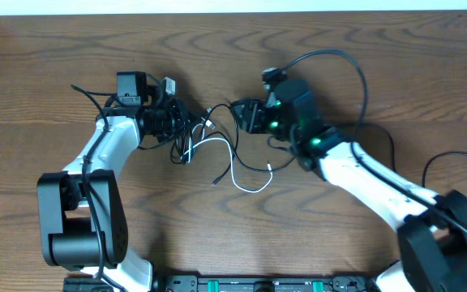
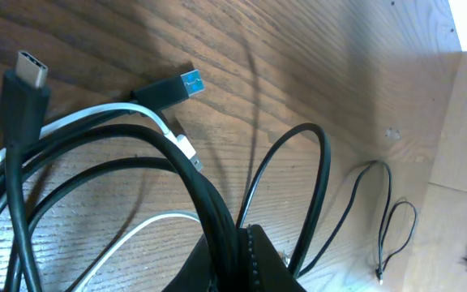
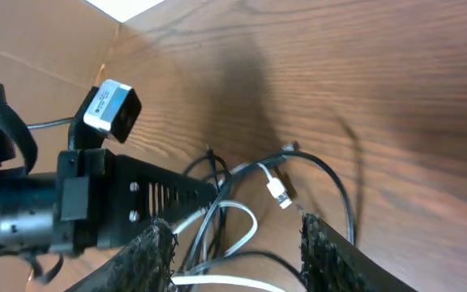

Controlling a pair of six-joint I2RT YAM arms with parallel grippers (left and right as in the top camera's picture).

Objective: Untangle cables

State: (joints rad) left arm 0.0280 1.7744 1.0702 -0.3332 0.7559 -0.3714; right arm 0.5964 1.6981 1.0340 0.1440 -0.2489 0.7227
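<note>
The cables lie tangled at the table's middle. The black cord (image 1: 232, 148) and the white cord (image 1: 250, 190) loop between the two arms. My left gripper (image 1: 186, 130) is shut on a bundle of black cord strands (image 2: 209, 203), and the white cord (image 2: 96, 115) runs beside them. The black cord's plug ends (image 2: 24, 68) (image 2: 177, 87) lie loose on the wood. My right gripper (image 3: 233, 243) is open just right of the tangle, its fingers (image 3: 148, 253) still short of the loops (image 3: 242, 221). A white plug (image 3: 280, 193) lies just beyond.
The right arm's own black wire (image 1: 349, 65) arcs behind it, and a thin black wire (image 2: 387, 219) hangs off to the side. A pale board (image 2: 464, 162) borders the wood there. The table's far edge (image 1: 233, 11) runs along the top.
</note>
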